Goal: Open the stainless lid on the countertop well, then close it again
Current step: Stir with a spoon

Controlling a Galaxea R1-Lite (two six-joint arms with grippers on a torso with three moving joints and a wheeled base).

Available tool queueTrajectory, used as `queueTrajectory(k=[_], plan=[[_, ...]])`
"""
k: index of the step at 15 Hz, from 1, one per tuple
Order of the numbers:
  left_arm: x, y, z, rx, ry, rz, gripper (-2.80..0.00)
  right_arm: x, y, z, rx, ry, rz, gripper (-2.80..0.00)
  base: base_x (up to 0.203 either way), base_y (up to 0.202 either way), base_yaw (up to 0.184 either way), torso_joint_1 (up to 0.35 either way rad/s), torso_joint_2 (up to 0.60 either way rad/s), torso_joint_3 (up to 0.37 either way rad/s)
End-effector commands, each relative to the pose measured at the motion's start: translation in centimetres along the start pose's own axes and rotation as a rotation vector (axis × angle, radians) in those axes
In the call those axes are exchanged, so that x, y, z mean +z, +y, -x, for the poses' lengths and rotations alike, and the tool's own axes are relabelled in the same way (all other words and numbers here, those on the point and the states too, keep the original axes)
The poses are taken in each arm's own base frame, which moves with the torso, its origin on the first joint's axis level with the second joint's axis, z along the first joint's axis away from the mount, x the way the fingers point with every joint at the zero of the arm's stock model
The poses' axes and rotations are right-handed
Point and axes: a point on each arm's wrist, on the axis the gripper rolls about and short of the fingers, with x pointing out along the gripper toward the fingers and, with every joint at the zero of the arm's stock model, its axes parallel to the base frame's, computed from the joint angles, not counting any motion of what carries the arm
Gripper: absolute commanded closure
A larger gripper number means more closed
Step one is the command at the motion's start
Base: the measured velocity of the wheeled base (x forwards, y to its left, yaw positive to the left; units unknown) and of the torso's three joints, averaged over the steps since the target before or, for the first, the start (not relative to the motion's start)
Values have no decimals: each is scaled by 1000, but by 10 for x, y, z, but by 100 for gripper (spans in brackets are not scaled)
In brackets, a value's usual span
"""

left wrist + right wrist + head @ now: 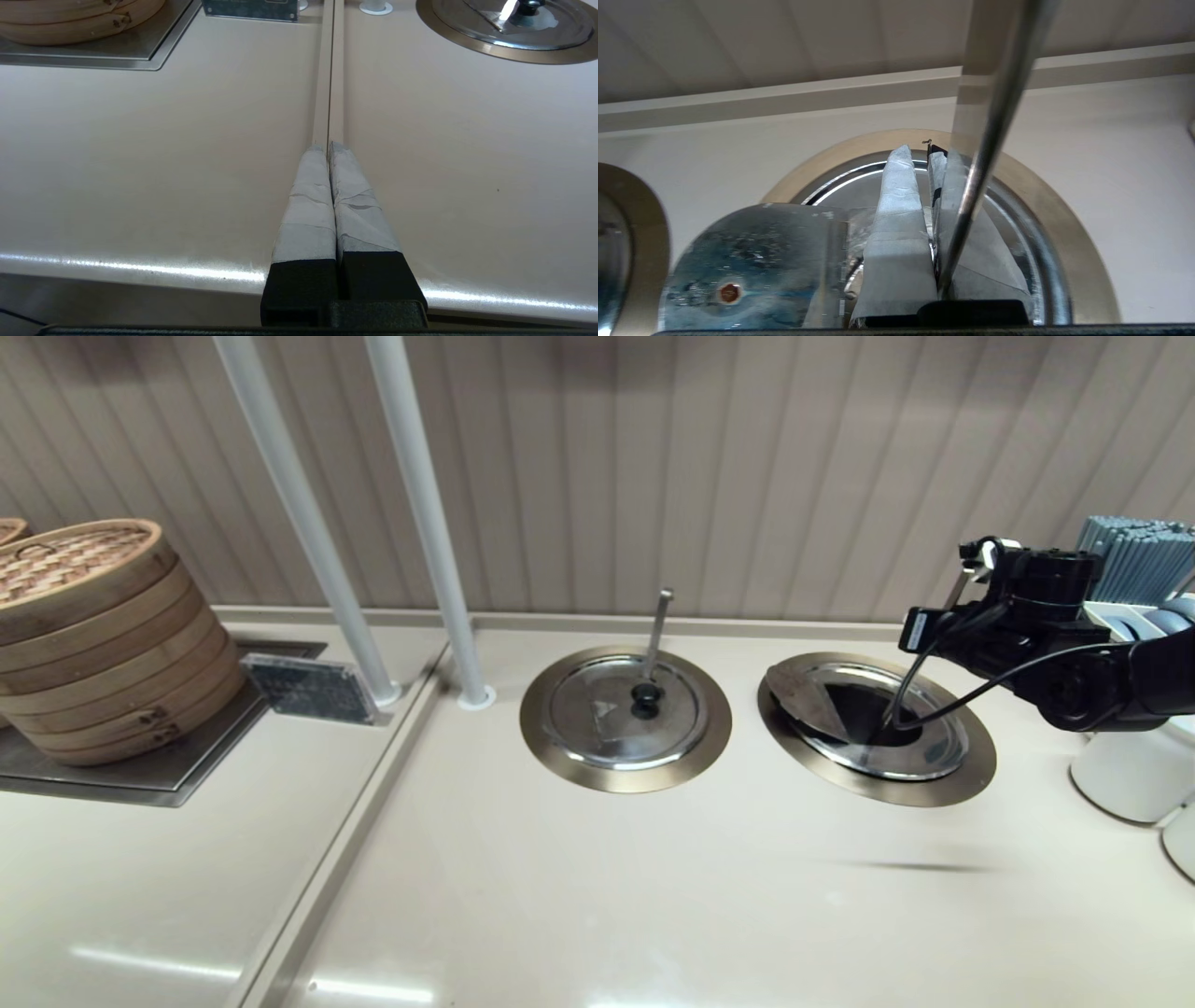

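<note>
The stainless lid point(920, 756) sat in the countertop well point(971, 775) at the 3 o'clock end of the worktop point(653, 896). Its flap point(801, 695) was thrown open and lay back toward 9 o'clock, underside up, with the rivet showing. Its hinge line seemed to run roughly 12 to 6. The ladle handle point(994, 116) rose out of the opening and leaned toward about 1 o'clock.

The right gripper point(917, 151) hung low over the lid. Its fingers were pinched almost together, holding nothing I could make out, and the handle crossed right against one of them.

That closeness looked like the main risk, since a sideways move could knock the handle and rattle the whole lid in its ring. With the knob apparently facing down, the fingers might skid on the slick steel, and a flap tipped past upright could slam shut.

The left gripper point(329, 147) was parked at 6 o'clock by the worktop's edge, fingers together.
</note>
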Motion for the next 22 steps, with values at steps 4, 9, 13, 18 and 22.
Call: queueTrajectory(k=[4,9,13,18,22], plan=[[0,0,0,0,1,0,0,-16,-18,-27,-115,6,34,0,0,0,0,0,0,0],[0,0,0,0,0,0,0,-15,-7,-39,-92,-43,-52,0,0,0,0,0,0,0],[0,0,0,0,1,0,0,-13,12,-36,-44,-68,-126,0,0,0,0,0,0,0],[0,0,0,0,1,0,0,-1,20,-16,16,-68,-155,0,0,0,0,0,0,0],[0,0,0,0,0,0,0,-3,14,-4,16,-35,-69,0,0,0,0,0,0,0]])
